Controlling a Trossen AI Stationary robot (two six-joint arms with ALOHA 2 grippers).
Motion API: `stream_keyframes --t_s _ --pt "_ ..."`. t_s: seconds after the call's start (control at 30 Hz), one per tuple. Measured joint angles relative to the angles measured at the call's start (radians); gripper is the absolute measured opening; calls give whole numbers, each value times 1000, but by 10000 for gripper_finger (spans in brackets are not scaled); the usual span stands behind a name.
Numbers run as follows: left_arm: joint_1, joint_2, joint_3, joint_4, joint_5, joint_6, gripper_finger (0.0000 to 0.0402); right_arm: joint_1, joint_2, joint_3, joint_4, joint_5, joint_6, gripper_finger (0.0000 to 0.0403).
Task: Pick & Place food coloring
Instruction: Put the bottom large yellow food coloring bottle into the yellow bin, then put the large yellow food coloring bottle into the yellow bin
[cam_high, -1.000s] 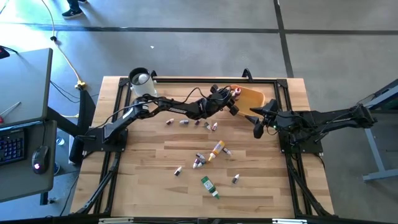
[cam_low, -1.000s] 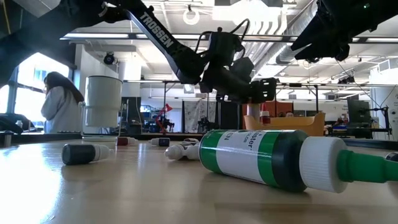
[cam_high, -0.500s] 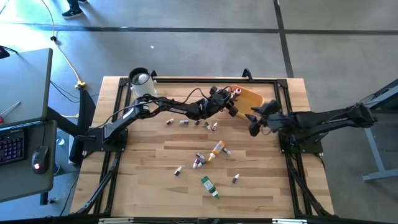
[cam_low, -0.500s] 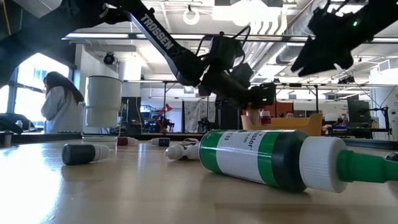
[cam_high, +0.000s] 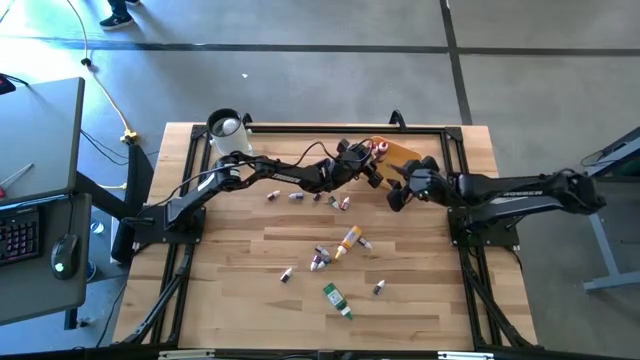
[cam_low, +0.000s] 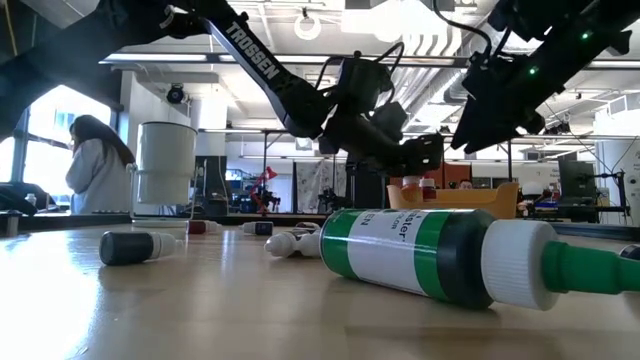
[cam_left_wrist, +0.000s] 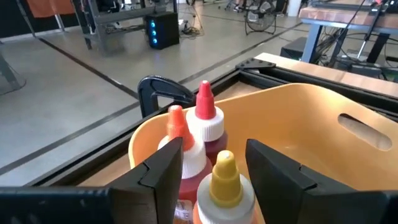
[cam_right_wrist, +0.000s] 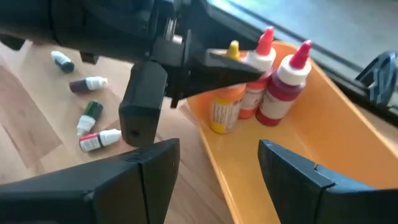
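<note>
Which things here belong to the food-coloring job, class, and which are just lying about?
Job: bottles standing in the orange tray; loose bottles on the table; orange tray; left gripper.
Lying about: clear jar; keyboard; mouse.

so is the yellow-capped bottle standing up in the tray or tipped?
Upright. The yellow-capped bottle stands inside the orange tray, cap up, beside two red-tipped bottles, with the left gripper fingers either side of it.

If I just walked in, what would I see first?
Probably the big green and white bottle lying on its side on the wooden table, right up close in the low view. Then the orange tray at the table's far edge, with three bottles standing in its corner. The left pincer sits around the yellow-capped one, and the right pincer hovers open beside the tray.
</note>
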Motion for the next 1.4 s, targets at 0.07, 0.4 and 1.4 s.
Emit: stream_keyframes --t_s 0.07,0.4,1.4 --pt "0 -15 0 -15 0 35 172 -8 -1 0 1 -18 0 212" --pt "-59 -254 3 -346 33 176 172 -9 -5 0 1 -24 -59 212" --pt "-512 -1363 -760 -987 -247 -80 172 367 443 10 859 -437 -603 212"
